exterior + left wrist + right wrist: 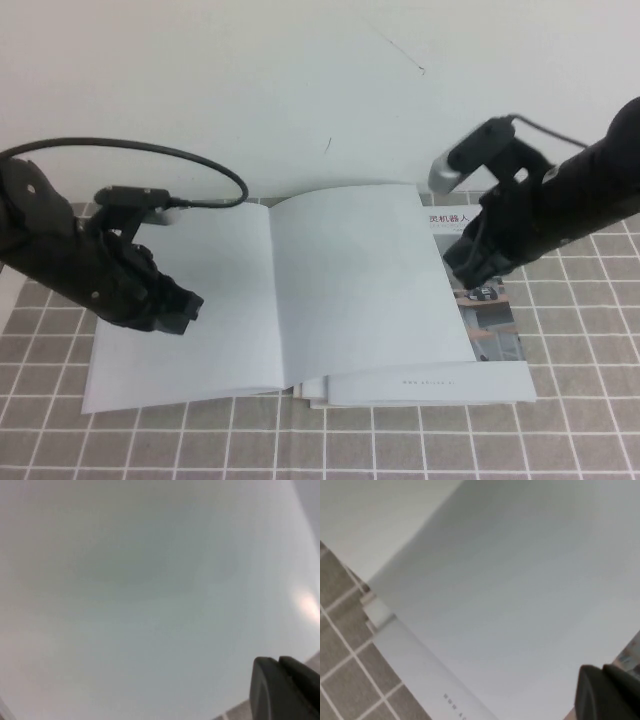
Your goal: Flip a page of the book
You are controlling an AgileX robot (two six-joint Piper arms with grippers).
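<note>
The book (215, 300) lies open on the checked table with two blank white pages facing up. Its right-hand page (365, 280) is partly raised, and it fills the right wrist view (520, 595). My right gripper (462, 268) is shut, with its tips at that page's right edge; the fingers show together in the right wrist view (603, 695). My left gripper (185, 308) is shut and moves above the middle of the left page. It also shows in the left wrist view (280, 690), above the white sheet (150, 600).
A brochure (495, 320) with red Chinese characters and a room photo sticks out from under the book on the right. A few loose page edges (420, 385) stick out at the book's front. The grey checked cloth (580, 430) covers the table, with a white wall behind.
</note>
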